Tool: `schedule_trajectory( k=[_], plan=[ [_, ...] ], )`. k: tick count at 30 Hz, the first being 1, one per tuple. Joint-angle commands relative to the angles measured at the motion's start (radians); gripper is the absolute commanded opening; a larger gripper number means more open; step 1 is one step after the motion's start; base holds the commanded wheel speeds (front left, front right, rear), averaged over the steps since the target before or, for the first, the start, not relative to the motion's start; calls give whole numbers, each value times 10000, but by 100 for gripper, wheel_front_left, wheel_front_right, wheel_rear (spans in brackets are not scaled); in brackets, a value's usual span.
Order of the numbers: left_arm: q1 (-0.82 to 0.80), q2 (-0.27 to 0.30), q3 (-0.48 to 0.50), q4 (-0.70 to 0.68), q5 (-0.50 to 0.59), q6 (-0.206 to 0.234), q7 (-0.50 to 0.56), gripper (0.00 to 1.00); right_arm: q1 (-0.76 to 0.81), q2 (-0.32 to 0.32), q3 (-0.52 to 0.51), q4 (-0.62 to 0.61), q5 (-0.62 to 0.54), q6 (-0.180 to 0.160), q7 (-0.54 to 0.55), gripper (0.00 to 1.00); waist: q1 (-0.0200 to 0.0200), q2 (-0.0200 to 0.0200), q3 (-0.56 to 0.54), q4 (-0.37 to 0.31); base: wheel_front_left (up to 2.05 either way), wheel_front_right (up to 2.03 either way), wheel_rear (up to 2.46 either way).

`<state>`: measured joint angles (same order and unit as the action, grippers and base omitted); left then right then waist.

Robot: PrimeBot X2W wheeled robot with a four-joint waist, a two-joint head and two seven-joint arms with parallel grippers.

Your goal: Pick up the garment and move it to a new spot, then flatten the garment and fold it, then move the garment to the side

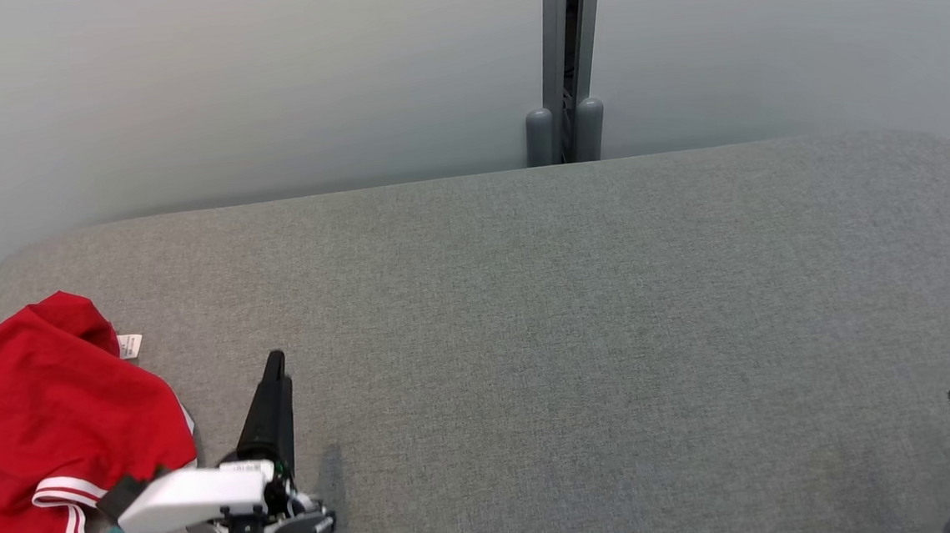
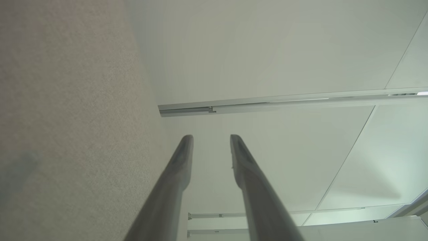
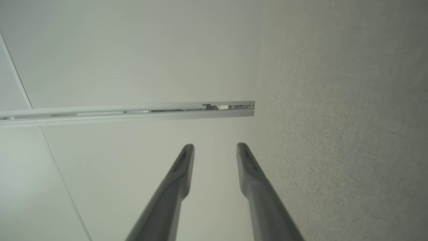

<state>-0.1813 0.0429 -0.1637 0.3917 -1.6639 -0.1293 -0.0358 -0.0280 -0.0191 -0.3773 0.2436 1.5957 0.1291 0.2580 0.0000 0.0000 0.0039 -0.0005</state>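
Red garment [image 1: 51,421] is seen bunched at the near left corner of the grey table [image 1: 528,313], a white tag [image 1: 130,346] turned out at its upper edge and white stripes [image 1: 64,492] shown along a hem, with no finger laid on it. Just to its right the left gripper [image 2: 211,139] is held over the table, fingers parted at a middling width with nothing caught between them — while the right gripper [image 3: 215,146] is seen at the near right edge, well apart from the garment, its fingers likewise spread and empty, both pointed toward the pale wall [image 1: 261,81].
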Motion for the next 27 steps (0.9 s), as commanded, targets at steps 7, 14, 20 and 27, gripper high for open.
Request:
schedule_trajectory(
  k=[7,14,20,27],
  plan=[
    [57,10,152,-311,197,-1,-176,100,-94,-54,329,-171,-230,1,-396,100,0,0,-1,-9,0,0,0],
    [241,18,349,-623,483,-3,-381,100,-237,-88,478,-285,-877,3,-873,100,0,0,1,-12,0,0,0],
    [383,24,596,-877,769,-4,-570,100,-396,-117,755,-403,-1617,5,-1309,100,0,0,-1,-11,0,0,0],
    [513,32,1027,-1228,1334,-6,-745,100,-581,-143,1030,-582,-2629,6,-1714,100,0,0,-1,-11,0,0,0]
  ],
)
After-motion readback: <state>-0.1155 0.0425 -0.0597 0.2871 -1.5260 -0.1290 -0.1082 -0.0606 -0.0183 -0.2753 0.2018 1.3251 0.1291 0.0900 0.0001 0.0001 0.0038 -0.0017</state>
